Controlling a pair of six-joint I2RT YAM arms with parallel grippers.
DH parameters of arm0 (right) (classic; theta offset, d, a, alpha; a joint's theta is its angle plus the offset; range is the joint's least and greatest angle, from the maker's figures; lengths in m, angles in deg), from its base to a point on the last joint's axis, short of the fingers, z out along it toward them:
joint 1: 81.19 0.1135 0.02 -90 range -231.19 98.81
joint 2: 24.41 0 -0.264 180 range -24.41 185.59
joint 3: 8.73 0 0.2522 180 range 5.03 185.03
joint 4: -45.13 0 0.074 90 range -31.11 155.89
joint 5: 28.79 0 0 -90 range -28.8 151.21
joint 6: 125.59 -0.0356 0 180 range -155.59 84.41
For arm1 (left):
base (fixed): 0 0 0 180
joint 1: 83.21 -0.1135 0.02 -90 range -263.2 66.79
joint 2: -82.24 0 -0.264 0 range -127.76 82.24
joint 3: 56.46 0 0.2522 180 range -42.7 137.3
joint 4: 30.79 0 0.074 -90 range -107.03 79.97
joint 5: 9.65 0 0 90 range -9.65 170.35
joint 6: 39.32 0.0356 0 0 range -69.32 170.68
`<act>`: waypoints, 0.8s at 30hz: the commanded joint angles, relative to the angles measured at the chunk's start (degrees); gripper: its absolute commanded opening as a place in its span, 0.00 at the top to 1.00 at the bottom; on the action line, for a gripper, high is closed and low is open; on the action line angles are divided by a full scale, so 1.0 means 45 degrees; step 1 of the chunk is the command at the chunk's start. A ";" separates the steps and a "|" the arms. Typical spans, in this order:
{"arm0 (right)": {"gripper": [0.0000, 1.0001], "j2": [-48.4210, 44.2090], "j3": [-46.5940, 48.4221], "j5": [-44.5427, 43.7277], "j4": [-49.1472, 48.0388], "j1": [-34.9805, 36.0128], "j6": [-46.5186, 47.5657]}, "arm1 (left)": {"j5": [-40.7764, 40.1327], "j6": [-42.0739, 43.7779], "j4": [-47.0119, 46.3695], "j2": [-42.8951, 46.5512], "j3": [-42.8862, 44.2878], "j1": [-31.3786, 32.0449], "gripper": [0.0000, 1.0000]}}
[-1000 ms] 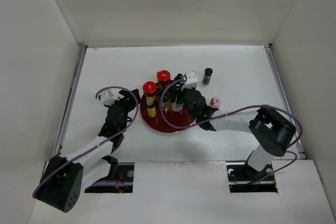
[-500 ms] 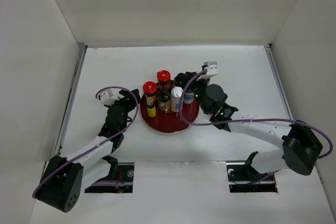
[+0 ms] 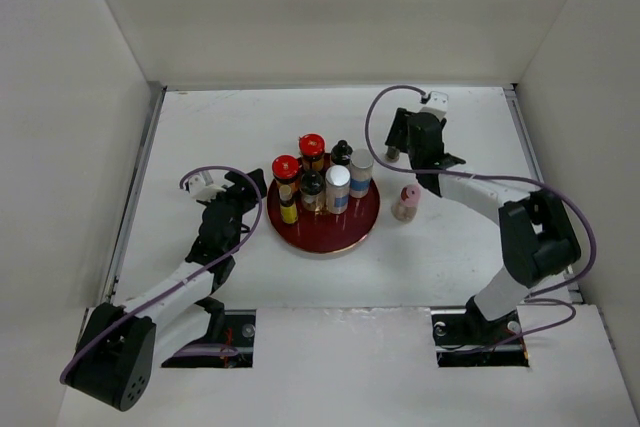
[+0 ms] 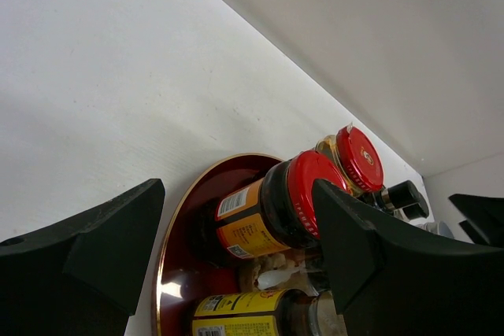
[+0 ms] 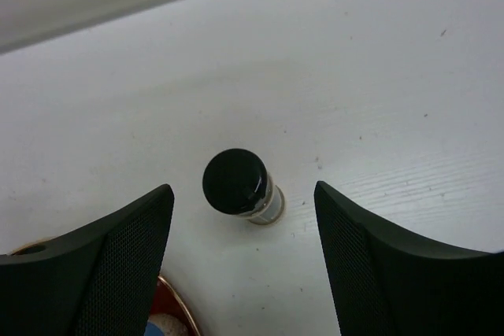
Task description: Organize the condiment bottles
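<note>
Several condiment bottles stand on the round dark red plate (image 3: 345, 237): two red-capped jars (image 3: 286, 167) (image 3: 312, 144), a yellow-labelled bottle (image 3: 288, 210), dark black-capped ones (image 3: 312, 184) and two silver-capped white ones (image 3: 338, 187) (image 3: 361, 169). A pink bottle (image 3: 406, 203) stands on the table right of the plate. My left gripper (image 3: 245, 190) is open just left of the plate, with the nearer red-capped jar (image 4: 287, 206) ahead between its fingers, untouched. My right gripper (image 3: 402, 142) hangs open at the back over a small black-capped jar (image 5: 236, 184), apart from it.
White walls close the table in at the back and on both sides. The plate's gold rim (image 5: 172, 304) shows at the lower left of the right wrist view. Purple cables loop above both arms.
My right arm has swung from the plate to the back right, above the black-capped jar, and its jaws have widened. A silver-capped bottle now shows on the plate's right side. The left arm is still.
</note>
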 commanded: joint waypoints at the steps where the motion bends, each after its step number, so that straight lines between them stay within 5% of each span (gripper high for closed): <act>1: 0.23 0.0348 0.1200 0.0694 0.0959 -0.0214 -0.0003 | -0.0030 0.0033 -0.0524 0.0076 -0.0082 0.0013 0.26; 18: 0.31 0.2673 0.2783 0.1281 0.1682 -0.0293 0.0212 | -0.0011 -0.0006 -0.0641 -0.0217 -0.0063 -0.0026 0.25; 24: 0.50 0.2461 0.2492 0.0911 0.1294 -0.0293 0.0232 | -0.0011 -0.0025 -0.0660 -0.0237 -0.0082 -0.0084 0.25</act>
